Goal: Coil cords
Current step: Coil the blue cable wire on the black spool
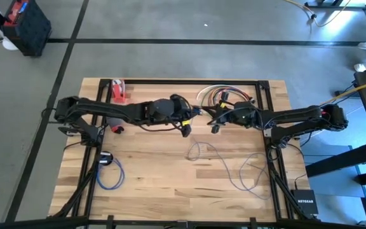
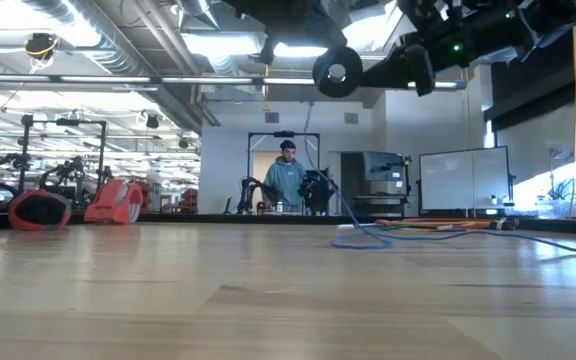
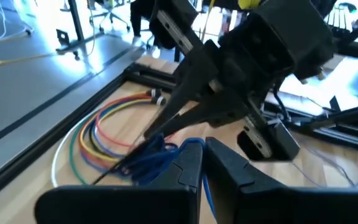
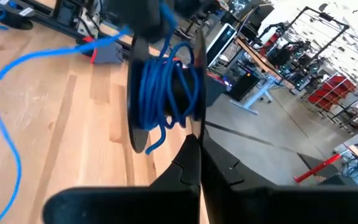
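The tabletop (image 1: 170, 172) leaves open wood toward six o'clock, while its twelve o'clock edge is crowded by the black frame and a bundle of coloured cords (image 1: 218, 95). The blue cord (image 1: 250, 173), light and limp, trails loose at five o'clock; its wound part (image 4: 166, 93) hangs mid-air between the grippers. The left gripper (image 3: 201, 165) pinches it, jaws nearly shut; the right gripper (image 4: 199, 155) is fully closed. Judged best gripped at the bunched loops.

the table (image 1: 164, 172) is pale wood planking with darker seams, edged by a black frame. both arms are dark, nearly black, and the left claw (image 3: 202, 163) and right claw (image 4: 199, 155) are black too. the cord (image 4: 163, 84) bunched between them is bright blue. the coiled cords (image 3: 107, 127) at the table's back edge are red, orange, yellow, green, blue and white.
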Robot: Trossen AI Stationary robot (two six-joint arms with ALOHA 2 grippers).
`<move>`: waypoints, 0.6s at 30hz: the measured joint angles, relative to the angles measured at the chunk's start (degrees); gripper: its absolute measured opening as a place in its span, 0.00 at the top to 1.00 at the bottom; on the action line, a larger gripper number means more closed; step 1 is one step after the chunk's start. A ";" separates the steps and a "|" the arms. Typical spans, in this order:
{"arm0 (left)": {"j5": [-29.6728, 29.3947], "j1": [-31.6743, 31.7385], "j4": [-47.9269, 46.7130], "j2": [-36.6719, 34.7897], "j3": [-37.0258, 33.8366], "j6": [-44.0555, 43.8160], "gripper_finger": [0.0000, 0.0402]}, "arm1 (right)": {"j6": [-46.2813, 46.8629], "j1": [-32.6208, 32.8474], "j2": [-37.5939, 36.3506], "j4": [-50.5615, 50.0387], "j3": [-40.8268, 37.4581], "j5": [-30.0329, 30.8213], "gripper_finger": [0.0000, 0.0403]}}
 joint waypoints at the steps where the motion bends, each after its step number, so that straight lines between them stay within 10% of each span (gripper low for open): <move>1: 0.02 0.00 0.83 0.54 0.00 0.12 0.97 | 0.28 0.00 -0.02 0.30 0.00 0.30 1.00; 18: 0.34 0.10 9.70 4.65 0.11 6.83 0.97 | 8.14 -0.02 -0.02 3.54 -0.07 2.27 1.00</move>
